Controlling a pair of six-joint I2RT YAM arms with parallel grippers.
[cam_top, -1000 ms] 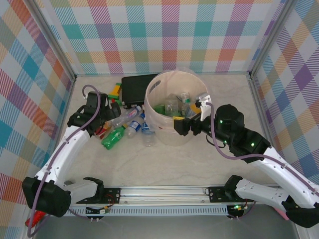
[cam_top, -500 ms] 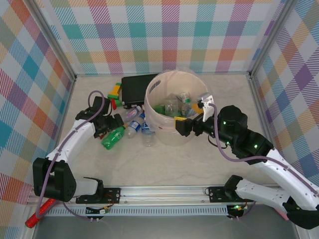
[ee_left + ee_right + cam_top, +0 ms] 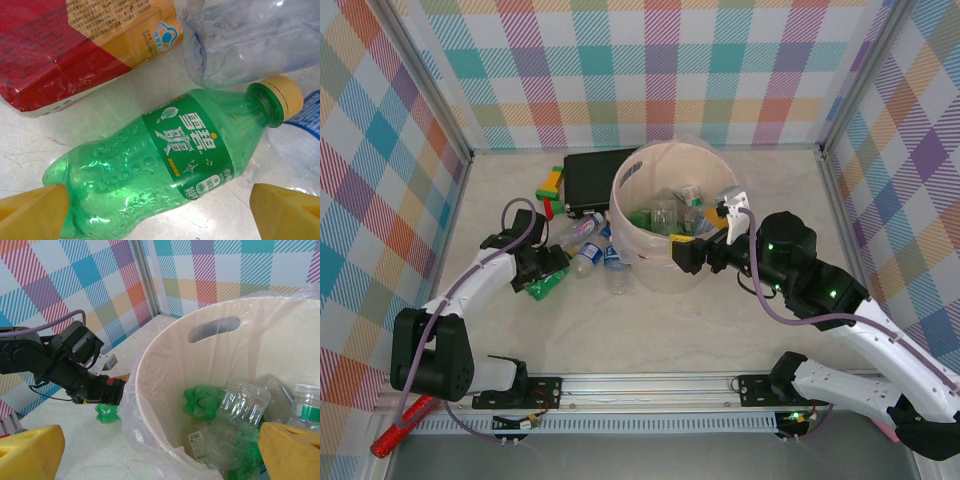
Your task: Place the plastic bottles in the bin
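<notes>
Picking is going on: the left gripper is hovering, jaws spread wide, astride the green Sprite bottle, which is lying on the table left of the bin. Next it is probably needing to close on the body and lift over the rim. A red-labelled bottle and a clear bottle are crowding beside; the right gripper is hanging released and empty at the bin

One bin, one black box, two arms
</notes>
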